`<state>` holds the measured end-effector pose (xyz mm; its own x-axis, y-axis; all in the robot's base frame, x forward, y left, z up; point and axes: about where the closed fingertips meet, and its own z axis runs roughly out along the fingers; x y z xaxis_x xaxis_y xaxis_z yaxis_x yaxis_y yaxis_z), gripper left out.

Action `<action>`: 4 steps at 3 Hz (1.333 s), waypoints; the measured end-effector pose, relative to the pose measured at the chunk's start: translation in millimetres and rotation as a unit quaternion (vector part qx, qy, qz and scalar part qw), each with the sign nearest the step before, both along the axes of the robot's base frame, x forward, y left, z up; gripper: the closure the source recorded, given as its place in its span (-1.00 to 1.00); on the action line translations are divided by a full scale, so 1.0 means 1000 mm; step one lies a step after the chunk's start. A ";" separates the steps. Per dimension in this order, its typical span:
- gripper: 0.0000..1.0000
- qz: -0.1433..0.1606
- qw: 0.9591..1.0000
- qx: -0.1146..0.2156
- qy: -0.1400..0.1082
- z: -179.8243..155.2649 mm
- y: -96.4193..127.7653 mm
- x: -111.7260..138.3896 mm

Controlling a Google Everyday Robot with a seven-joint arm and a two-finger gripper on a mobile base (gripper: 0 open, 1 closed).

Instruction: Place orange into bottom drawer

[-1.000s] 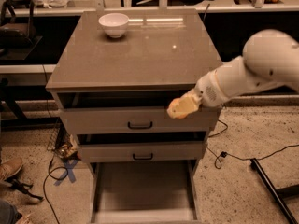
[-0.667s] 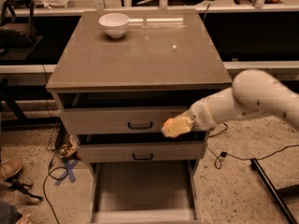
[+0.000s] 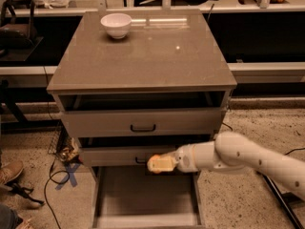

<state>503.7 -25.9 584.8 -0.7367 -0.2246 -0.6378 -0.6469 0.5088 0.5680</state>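
Observation:
My gripper (image 3: 160,164) is at the end of the white arm (image 3: 238,156), which reaches in from the right. It hangs in front of the middle drawer's front, just above the back of the bottom drawer (image 3: 143,197). The gripper's pale yellow fingers are closed around the orange (image 3: 151,164), of which only a small orange edge shows at the left tip. The bottom drawer is pulled fully out, a wide shallow tray with low side rails, and its floor is bare.
A white bowl (image 3: 116,25) stands at the back left of the cabinet top (image 3: 157,56). The top drawer (image 3: 143,123) and the middle drawer (image 3: 109,155) are slightly open. Cables (image 3: 52,180) and a shoe (image 3: 9,171) lie on the floor at left.
The arm has dropped and swung left, carrying the gripper from the top drawer's front down to the middle drawer's front, over the open bottom drawer.

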 end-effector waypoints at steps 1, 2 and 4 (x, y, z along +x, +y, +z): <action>1.00 -0.007 0.999 0.024 0.031 -0.036 0.010 -0.006; 1.00 -0.007 0.999 0.024 0.031 -0.036 0.010 -0.006; 1.00 0.019 0.999 0.037 -0.018 -0.150 0.018 0.026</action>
